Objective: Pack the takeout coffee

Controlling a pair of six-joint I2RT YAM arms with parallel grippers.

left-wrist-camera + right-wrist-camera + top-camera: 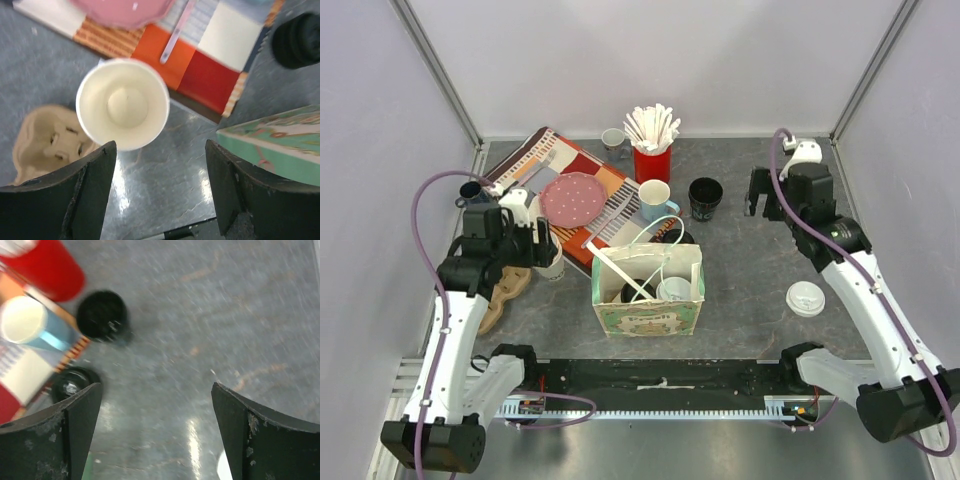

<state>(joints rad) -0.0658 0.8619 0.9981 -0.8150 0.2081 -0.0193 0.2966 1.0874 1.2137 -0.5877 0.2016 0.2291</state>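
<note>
Gaping wide and empty at the left jaws, beside a round white paper cup standing left of the printed paper bag on the mottled grey surface. Even wider, empty at the right jaws. Flat white lid lying near right.

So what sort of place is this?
Probably a lab test cell staged as a coffee counter: bare white panels on metal framing, a left arm and right arm bolted to the table, and props like the paper bag and red cup of stirrers.
</note>
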